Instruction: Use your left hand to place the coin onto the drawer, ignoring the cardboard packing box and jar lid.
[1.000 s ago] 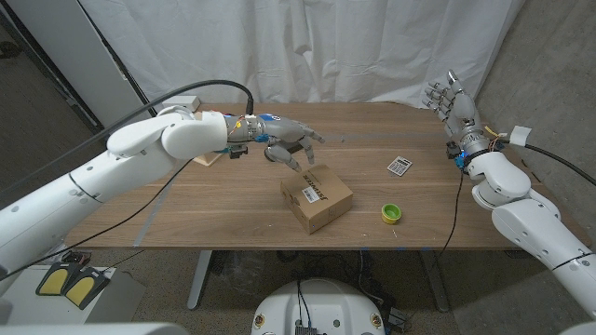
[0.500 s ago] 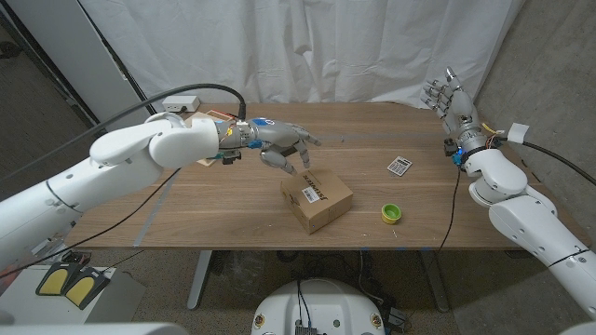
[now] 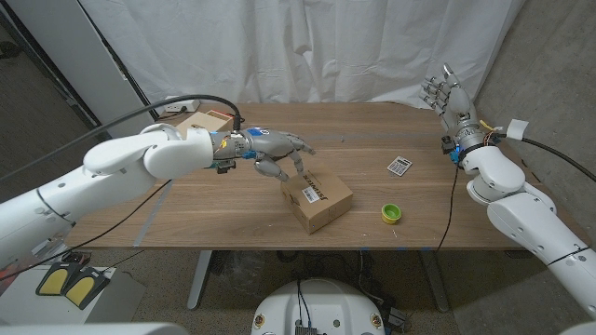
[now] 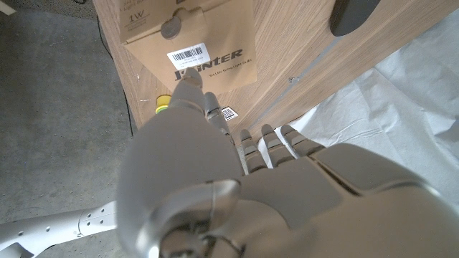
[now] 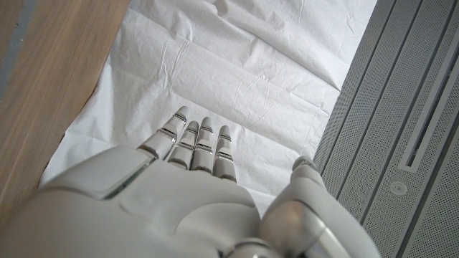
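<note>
My left hand is open near the cardboard box; careless fingers could knock it.

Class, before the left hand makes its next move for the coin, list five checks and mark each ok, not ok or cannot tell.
1. Left hand holds nothing, fingers apart: ok.
2. Coin in sight, lying on the cardboard box: not ok, no coin shows there.
3. Left hand touching the coin: not ok, it hovers beside the box.
4. Drawer top free for the coin: cannot tell, the arm partly hides it.
5. Right hand raised at the far edge, out of the way: ok.
</note>
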`<state>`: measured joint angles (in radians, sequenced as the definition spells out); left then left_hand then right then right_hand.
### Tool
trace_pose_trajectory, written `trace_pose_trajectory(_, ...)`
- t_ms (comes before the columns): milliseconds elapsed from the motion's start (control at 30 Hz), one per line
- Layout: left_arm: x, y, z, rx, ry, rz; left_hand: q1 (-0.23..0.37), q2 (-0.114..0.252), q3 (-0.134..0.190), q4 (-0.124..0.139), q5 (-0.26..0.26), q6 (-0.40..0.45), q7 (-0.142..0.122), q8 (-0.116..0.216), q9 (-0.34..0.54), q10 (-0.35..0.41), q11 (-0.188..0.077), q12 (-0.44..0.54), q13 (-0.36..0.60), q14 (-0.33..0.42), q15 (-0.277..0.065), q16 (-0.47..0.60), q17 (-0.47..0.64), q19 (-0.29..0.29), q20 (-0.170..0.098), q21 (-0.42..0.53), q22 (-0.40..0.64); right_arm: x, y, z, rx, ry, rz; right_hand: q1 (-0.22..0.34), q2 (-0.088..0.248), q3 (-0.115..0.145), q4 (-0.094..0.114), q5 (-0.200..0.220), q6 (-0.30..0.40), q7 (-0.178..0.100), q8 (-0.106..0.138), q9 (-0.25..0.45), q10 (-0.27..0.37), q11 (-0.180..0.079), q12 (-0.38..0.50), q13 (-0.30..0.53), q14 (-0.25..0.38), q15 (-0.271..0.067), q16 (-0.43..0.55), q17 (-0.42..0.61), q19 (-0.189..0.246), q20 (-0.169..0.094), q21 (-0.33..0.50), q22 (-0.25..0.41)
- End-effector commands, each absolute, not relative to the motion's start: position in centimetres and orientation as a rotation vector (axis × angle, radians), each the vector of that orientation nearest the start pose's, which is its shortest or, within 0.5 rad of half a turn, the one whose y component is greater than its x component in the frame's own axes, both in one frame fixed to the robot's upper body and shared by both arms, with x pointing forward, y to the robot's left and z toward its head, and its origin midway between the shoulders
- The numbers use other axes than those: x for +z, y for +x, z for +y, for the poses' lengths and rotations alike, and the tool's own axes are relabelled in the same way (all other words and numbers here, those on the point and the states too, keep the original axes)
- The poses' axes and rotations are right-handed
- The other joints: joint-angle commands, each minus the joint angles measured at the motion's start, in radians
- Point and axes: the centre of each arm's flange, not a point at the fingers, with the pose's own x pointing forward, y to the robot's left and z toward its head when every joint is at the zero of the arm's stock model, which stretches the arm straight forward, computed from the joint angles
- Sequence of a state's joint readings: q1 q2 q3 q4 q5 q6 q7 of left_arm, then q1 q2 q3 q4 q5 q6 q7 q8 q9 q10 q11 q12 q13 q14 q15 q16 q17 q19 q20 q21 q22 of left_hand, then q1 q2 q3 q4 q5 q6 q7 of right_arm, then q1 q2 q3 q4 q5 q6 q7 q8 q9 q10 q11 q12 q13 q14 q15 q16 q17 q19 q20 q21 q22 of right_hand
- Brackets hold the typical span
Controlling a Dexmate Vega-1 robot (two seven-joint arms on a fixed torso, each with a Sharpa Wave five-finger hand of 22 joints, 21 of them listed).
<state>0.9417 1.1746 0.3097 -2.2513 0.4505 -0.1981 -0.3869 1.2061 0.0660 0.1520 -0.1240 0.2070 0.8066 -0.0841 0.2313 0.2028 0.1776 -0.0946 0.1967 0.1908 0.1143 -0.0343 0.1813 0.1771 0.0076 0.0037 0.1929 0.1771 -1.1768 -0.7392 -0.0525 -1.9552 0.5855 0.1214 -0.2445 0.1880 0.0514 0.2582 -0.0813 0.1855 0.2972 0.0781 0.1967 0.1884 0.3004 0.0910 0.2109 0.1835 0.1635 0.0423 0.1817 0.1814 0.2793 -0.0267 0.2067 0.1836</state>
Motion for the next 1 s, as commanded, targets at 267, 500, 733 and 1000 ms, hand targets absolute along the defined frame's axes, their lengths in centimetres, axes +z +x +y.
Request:
trace_pose_trajectory(267, 3.9, 42.5, 19.9, -0.448, 1.844, -0.902, 0.015, -0.002, 0.005, -0.003, -0.005, 0.001, -0.016, -0.010, 0.001, 0.004, -0.012, 0.003, 0.000, -0.001, -0.047, 0.002, 0.000, 0.000, 0.010, 0.003, 0.003, 7.9, 50.4, -34.0, 0.035, -0.117, -0.807, -0.011, 0.000, -0.005, 0.000, 0.007, 0.007, -0.003, 0.002, 0.003, 0.004, 0.006, 0.006, 0.006, 0.007, 0.004, 0.004, 0.003, -0.003, 0.000, -0.003, 0.002)
trace_pose_trajectory(500, 2.9, 42.5, 19.6, -0.467, 1.800, -0.905, 0.012, -0.004, 0.002, -0.001, -0.007, 0.005, -0.021, -0.010, 0.001, 0.005, -0.016, 0.004, 0.000, -0.002, -0.050, 0.002, 0.000, -0.001, 0.012, 0.004, 0.003, 7.9, 50.6, -34.4, 0.044, -0.118, -0.823, -0.010, 0.001, -0.006, 0.000, 0.007, 0.007, -0.002, 0.002, 0.003, 0.004, 0.006, 0.006, 0.006, 0.008, 0.004, 0.004, 0.003, -0.003, 0.001, -0.003, 0.002)
trace_pose_trajectory(733, 2.7, 42.7, 18.6, -0.499, 1.808, -0.894, 0.010, -0.007, -0.001, 0.000, -0.007, 0.007, -0.023, -0.010, 0.001, 0.006, -0.018, 0.004, 0.000, -0.002, -0.055, 0.003, -0.001, -0.003, 0.014, 0.004, 0.003, 7.8, 50.7, -34.9, 0.038, -0.103, -0.827, -0.011, 0.001, -0.006, 0.000, 0.008, 0.008, -0.002, 0.002, 0.003, 0.004, 0.004, 0.006, 0.006, 0.009, 0.003, 0.005, 0.003, -0.003, 0.001, -0.003, 0.002)
trace_pose_trajectory(1000, 2.2, 42.7, 17.5, -0.515, 1.819, -0.903, 0.011, -0.009, -0.003, 0.000, -0.007, 0.006, -0.024, -0.011, 0.002, 0.003, -0.016, 0.003, 0.000, -0.002, -0.054, 0.003, -0.001, -0.005, 0.018, 0.004, 0.003, 8.3, 51.0, -35.1, 0.043, -0.104, -0.834, -0.011, 0.001, -0.006, -0.001, 0.008, 0.009, -0.002, 0.002, 0.003, 0.005, 0.007, 0.006, 0.006, 0.010, 0.003, 0.005, 0.002, -0.002, 0.002, -0.003, 0.002)
